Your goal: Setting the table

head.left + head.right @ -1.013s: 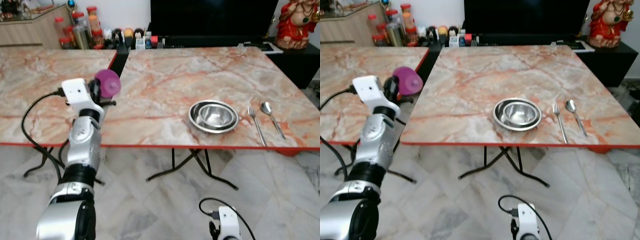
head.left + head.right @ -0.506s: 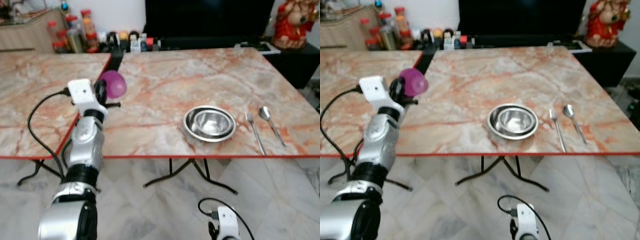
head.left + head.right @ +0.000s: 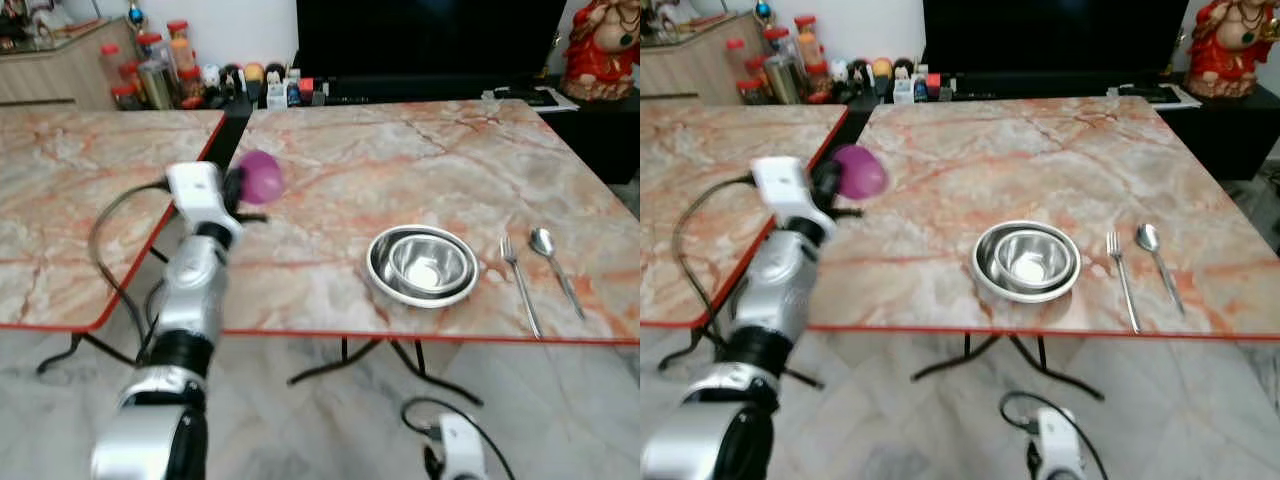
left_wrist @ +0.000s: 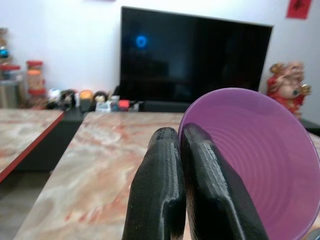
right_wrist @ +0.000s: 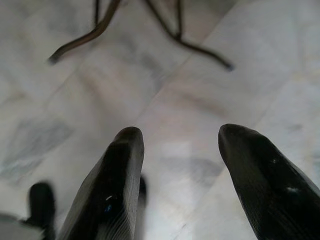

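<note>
A purple plastic cup [image 3: 262,177] is held on its side above the left part of the marble table [image 3: 330,170], my left gripper [image 4: 182,145] shut on its rim. In the left wrist view the cup [image 4: 255,155] shows its open mouth beside the closed black fingers [image 4: 160,190]. Two nested steel bowls [image 3: 423,265] sit near the table's front edge, with a fork [image 3: 518,280] and a spoon [image 3: 555,262] laid to their right. My right gripper [image 5: 182,145] hangs low over the floor, open and holding nothing.
A second marble table [image 3: 80,200] stands to the left across a narrow gap. Jars and bottles [image 3: 160,75] line the back left; a dark TV [image 3: 430,40] and a red figurine [image 3: 600,45] stand behind. Folding table legs [image 5: 150,25] cross the tiled floor.
The left arm still holds the purple cup and has moved it only a little. The camera has shifted too. The bowls and cutlery stay put.
</note>
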Available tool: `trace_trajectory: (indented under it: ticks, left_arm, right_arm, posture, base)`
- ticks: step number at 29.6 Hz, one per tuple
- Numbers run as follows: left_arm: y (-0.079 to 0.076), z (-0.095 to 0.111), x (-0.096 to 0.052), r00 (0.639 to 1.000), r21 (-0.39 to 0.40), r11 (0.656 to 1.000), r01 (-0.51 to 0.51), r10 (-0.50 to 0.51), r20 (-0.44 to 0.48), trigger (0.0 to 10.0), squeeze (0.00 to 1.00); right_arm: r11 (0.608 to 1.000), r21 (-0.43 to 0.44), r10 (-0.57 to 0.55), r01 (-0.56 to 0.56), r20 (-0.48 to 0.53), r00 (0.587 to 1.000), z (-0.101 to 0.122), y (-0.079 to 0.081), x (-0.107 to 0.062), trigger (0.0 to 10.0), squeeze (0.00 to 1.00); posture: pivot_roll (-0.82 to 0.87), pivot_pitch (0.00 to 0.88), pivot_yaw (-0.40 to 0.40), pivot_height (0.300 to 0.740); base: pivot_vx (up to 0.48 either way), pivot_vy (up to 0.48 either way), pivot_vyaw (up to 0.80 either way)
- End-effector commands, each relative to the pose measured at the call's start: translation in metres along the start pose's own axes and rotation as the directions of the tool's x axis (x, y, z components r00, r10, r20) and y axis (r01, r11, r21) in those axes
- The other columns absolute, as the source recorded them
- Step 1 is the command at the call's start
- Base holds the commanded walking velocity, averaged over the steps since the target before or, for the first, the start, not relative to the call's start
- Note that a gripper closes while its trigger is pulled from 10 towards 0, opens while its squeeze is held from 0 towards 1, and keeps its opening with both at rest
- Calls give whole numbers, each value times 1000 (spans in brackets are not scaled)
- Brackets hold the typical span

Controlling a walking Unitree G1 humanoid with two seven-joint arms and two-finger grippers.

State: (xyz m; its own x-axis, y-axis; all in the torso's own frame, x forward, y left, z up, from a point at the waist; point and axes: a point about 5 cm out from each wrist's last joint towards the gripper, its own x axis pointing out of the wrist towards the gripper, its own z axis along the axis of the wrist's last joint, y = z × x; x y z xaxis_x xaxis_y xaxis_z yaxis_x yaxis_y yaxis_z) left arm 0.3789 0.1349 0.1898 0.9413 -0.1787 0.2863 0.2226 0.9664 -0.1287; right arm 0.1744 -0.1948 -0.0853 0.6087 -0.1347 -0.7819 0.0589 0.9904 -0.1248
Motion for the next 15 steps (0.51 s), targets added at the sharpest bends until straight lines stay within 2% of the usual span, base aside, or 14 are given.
trace_trajectory:
  ticks: [1,15]
  left_arm:
    - [9,3,-1,1000,6,1000,-18,18,0,10000,0]
    - [-8,-4,-1,997,-23,998,65,-66,-37,10000,0]
  right_arm:
    - [1000,9,24,-25,13,1000,4,11,1,10000,0]
    - [1000,9,25,-25,11,1000,3,11,0,10000,0]
  posture:
    - [-9,0,11,736]
    - [-12,0,12,736]
  base:
    - [274,0,0]
    - [274,0,0]
